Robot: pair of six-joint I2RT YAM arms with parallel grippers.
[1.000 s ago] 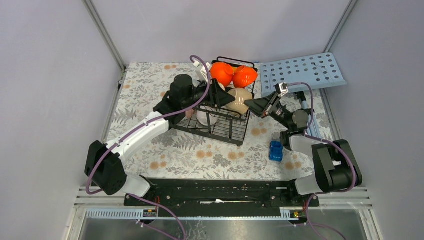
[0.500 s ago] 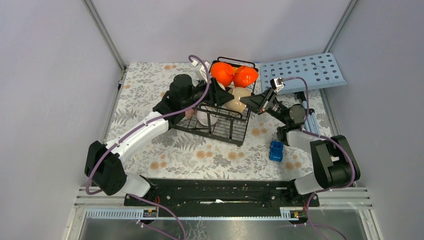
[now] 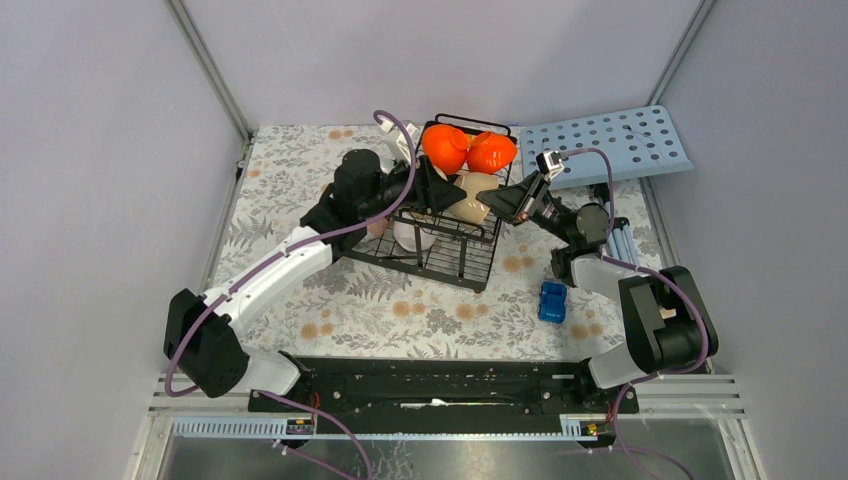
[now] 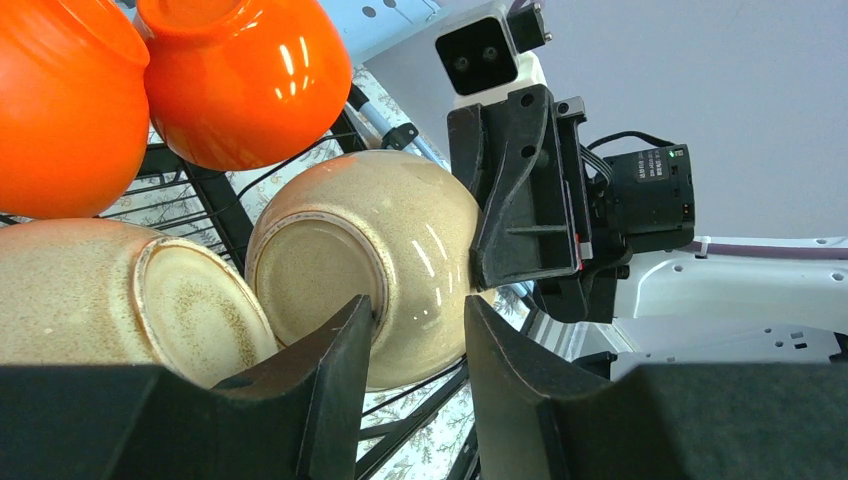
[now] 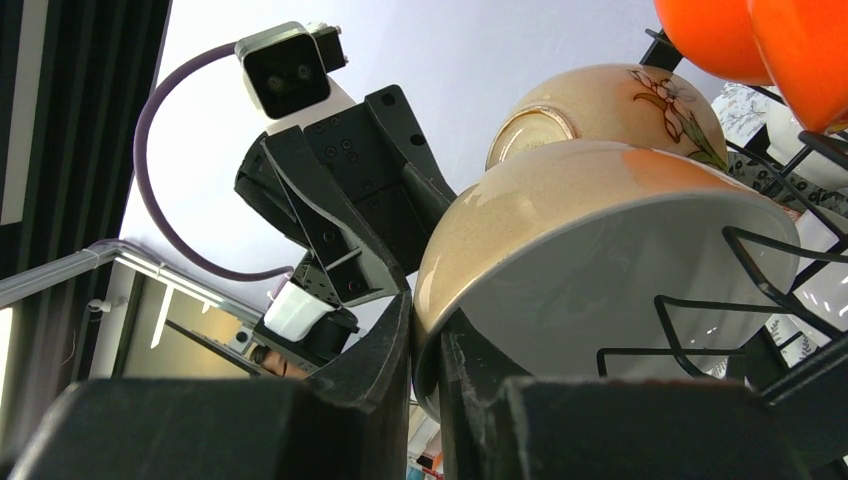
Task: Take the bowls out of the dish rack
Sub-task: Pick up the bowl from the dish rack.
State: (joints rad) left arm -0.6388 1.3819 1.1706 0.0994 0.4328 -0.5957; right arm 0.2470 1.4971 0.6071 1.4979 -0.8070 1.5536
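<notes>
Robot test cell: grey walls (image 3: 100,150), aluminium framing (image 3: 207,65).

orange bowls (image 4: 240,70): cut off at frame top | blue object (image 3: 551,301): too small to identify

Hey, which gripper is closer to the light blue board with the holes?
Right. The right gripper, pinching the rim of a cream bowl, sits off the near-left corner of the board; the left gripper is farther left, across that bowl.
</notes>
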